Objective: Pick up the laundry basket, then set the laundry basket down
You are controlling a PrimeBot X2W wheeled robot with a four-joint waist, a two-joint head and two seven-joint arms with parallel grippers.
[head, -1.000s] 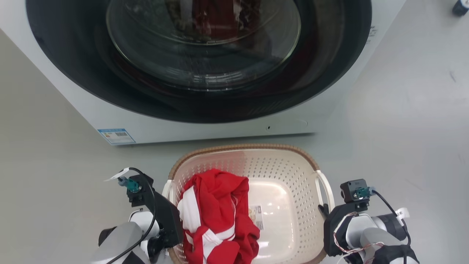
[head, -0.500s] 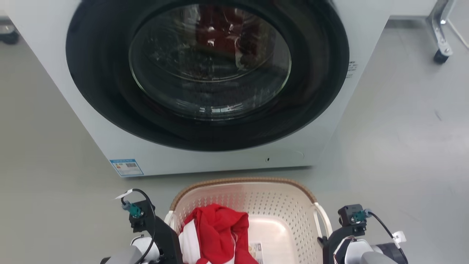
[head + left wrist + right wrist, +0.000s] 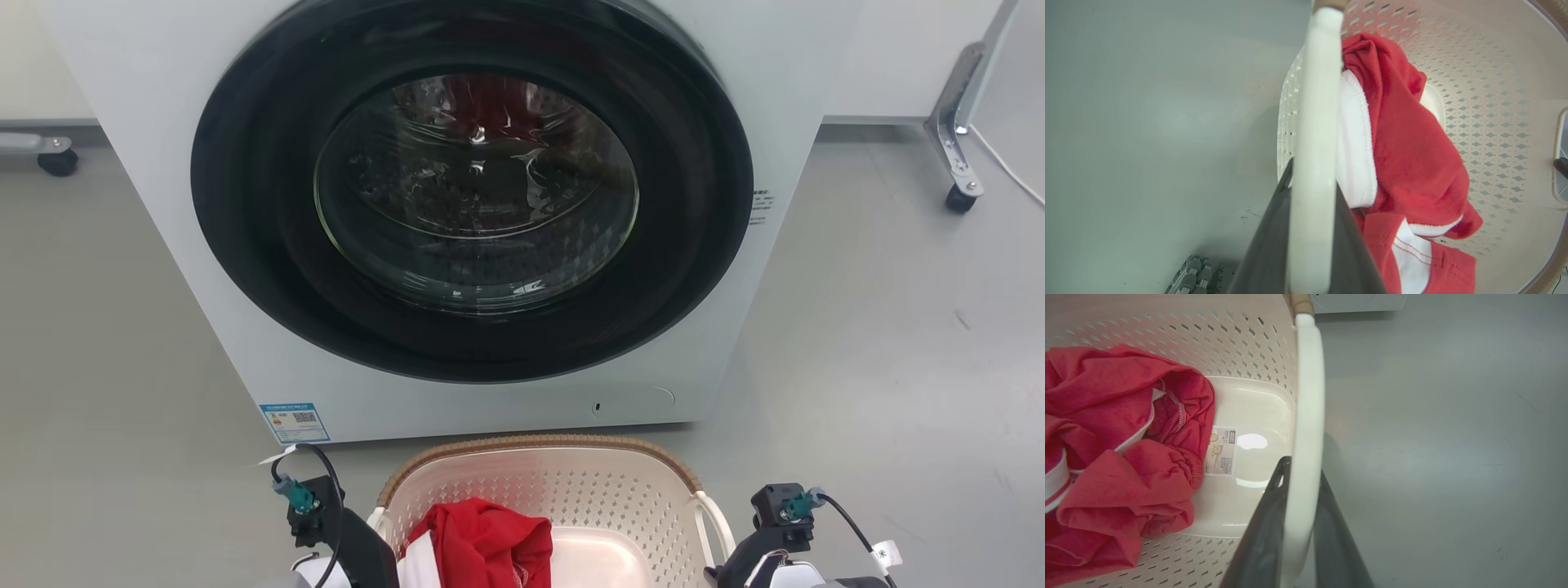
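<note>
The laundry basket (image 3: 539, 446), cream and perforated with a brown woven rim, sits at the bottom of the head view, just in front of the washer. A red and white garment (image 3: 482, 543) lies in its left half. My left gripper (image 3: 1312, 179) is shut on the basket's white left handle (image 3: 1316, 102), one dark finger on each side. My right gripper (image 3: 1304, 469) is shut the same way on the right handle (image 3: 1308, 375). The garment (image 3: 1114, 437) and a label on the basket floor show in the right wrist view. I cannot tell whether the basket touches the floor.
A white front-loading washer (image 3: 775, 98) with a closed round glass door (image 3: 473, 188) stands right behind the basket. Caster feet of frames stand at the far right (image 3: 959, 196) and far left (image 3: 57, 159). Grey floor (image 3: 898, 367) spreads on both sides.
The head camera has swung upward, so washer and basket sit lower in the picture and more of the room shows. Both grippers keep their places at the basket's handles.
</note>
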